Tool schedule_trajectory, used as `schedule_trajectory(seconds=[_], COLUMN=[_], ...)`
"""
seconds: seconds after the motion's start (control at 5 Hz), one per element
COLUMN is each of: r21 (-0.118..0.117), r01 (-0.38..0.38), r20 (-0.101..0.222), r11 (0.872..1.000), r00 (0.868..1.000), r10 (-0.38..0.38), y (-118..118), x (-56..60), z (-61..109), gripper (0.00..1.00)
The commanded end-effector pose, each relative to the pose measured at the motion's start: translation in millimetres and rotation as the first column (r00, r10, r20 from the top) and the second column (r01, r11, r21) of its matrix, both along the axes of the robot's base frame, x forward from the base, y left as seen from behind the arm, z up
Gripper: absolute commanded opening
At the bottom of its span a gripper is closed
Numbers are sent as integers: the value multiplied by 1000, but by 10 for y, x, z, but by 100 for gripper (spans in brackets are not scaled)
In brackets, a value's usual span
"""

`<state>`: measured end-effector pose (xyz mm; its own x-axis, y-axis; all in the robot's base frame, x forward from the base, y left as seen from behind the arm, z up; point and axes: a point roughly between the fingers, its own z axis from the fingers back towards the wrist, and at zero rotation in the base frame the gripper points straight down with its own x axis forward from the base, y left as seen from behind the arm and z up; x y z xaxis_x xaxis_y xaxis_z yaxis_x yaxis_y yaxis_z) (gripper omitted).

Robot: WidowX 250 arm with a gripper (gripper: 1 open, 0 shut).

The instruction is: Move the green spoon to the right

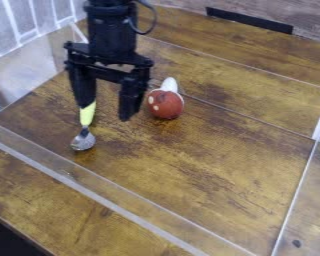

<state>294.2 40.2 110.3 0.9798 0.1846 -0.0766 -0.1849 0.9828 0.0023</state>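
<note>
The wooden worktop [216, 130] is filling nearly the whole view, its dark planks running diagonally beneath the end effector, and a clear, low-walled barrier [149, 213] is crossing it on the near side of the end effector.

The black end effector [101, 108] is hanging above the left part of the worktop, pointing straight down. Its two long fingers [125, 100] are standing wide apart with nothing between them, gripping nothing.

The red-brown rounded object [166, 103] with a white tip is lying on the planks just to the right of the end effector, close beside the right finger but apart from it.

The green spoon [85, 122] is lying on the worktop at the end effector's left side. Its yellow-green handle is showing just beside the left finger, partly hidden behind it, and its silver bowl is resting on the wood below and slightly to the left of that fingertip, toward the camera. Whether the finger is touching the handle cannot be told.
</note>
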Motion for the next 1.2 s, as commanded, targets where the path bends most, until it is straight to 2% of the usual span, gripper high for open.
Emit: schedule_trajectory(seconds=[0.0, 0.2, 0.4, 0.6, 1.0], r21=[0, -40, -65, -90, -146], r01=[-175, -241, -284, -328, -324], r20=[98, 138, 163, 185, 192], r11=[984, 970, 957, 940, 935], r00=[980, 960, 943, 922, 917], r10=[175, 244, 290, 340, 348], y=[306, 523, 484, 436, 552], x=[47, 75, 124, 228, 526], z=[49, -112, -254, -362, -645], gripper=[100, 100, 100, 100, 100])
